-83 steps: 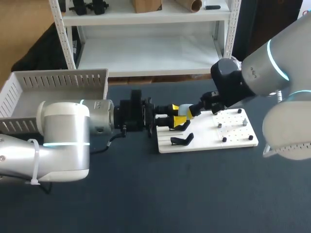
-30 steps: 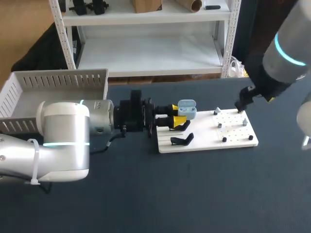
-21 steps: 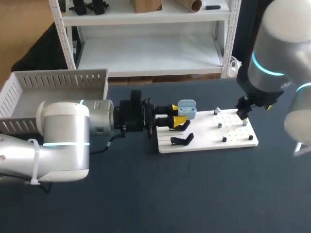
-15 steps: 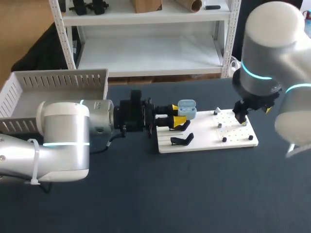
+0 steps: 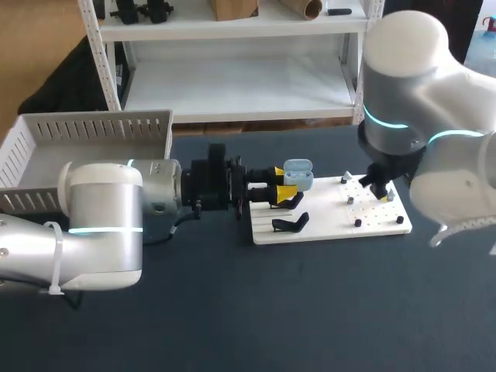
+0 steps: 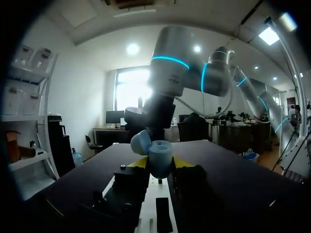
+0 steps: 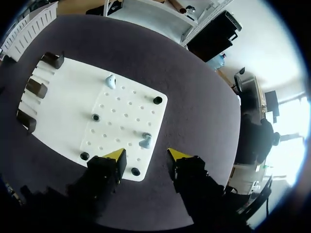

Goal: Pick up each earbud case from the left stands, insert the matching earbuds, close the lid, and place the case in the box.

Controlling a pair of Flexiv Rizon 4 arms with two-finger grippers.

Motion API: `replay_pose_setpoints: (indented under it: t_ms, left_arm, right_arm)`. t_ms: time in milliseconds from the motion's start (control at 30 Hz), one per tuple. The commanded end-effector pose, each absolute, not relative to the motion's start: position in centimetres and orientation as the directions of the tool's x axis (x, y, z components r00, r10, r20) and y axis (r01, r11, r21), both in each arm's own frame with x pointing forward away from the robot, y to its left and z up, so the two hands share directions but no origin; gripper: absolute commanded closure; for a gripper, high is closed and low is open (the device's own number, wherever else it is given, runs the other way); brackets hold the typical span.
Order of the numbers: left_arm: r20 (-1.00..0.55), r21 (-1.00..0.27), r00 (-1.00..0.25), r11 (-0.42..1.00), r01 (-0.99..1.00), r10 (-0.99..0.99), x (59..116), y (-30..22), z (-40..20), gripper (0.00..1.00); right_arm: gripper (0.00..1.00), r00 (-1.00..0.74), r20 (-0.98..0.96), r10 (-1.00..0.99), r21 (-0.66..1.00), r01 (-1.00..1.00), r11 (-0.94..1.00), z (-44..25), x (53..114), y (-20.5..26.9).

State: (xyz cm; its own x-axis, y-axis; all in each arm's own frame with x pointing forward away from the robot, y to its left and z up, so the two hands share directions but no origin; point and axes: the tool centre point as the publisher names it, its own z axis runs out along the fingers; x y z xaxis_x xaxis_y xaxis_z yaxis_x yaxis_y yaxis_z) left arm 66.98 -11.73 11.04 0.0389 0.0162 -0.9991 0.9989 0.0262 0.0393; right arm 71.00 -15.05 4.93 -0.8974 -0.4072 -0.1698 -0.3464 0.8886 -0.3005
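Observation:
A light blue earbud case (image 5: 298,174) with its lid up is held out over the left end of the white board (image 5: 333,229). My left gripper (image 5: 280,181) is shut on the case (image 6: 158,158), whose lid (image 6: 142,141) tilts back. My right gripper (image 5: 381,191) hangs over the board's right end, pointing down. In the right wrist view its fingers (image 7: 146,154) stand apart, and a pale blue earbud (image 7: 145,141) lies on the board just ahead of the gap, untouched. A second earbud (image 7: 111,81) sits further along the board (image 7: 63,97).
Black case stands (image 5: 290,224) line the board's left side (image 7: 36,88). Small black pegs (image 7: 157,100) dot the board's perforated right half. A white slatted box (image 5: 77,128) stands at the back left of the dark table.
My right arm swung in from the right and came down over the board's right end, its fingers narrowing. The left gripper and case stayed put.

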Motion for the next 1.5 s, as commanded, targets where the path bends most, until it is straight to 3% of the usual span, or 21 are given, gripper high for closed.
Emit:
replay_pose_setpoints:
  t_ms: [33, 333, 833, 1500]
  left_arm:
    - [-0.999, 0.041, 0.040, 0.029, 0.999, 0.013, 67.0, -11.8, 11.0, 1.00]
    - [-0.999, 0.041, 0.040, 0.029, 0.999, 0.013, 67.0, -11.8, 11.0, 1.00]
    - [-0.999, 0.041, 0.040, 0.029, 0.999, 0.013, 67.0, -11.8, 11.0, 1.00]
    - [-0.999, 0.041, 0.040, 0.029, 0.999, 0.013, 67.0, -11.8, 11.0, 1.00]
  right_arm:
    - [0.52, -0.904, -0.161, -0.397, -0.304, -0.337, 0.891, 4.2, 71.6, -14.8]
    - [0.54, -0.914, -0.158, -0.374, -0.309, -0.314, 0.898, 3.2, 71.8, -15.0]
    - [0.67, -0.917, -0.178, -0.358, -0.324, -0.289, 0.901, 2.6, 72.0, -15.4]
    - [0.73, -0.914, -0.178, -0.365, -0.339, -0.292, 0.895, 2.3, 72.1, -15.4]
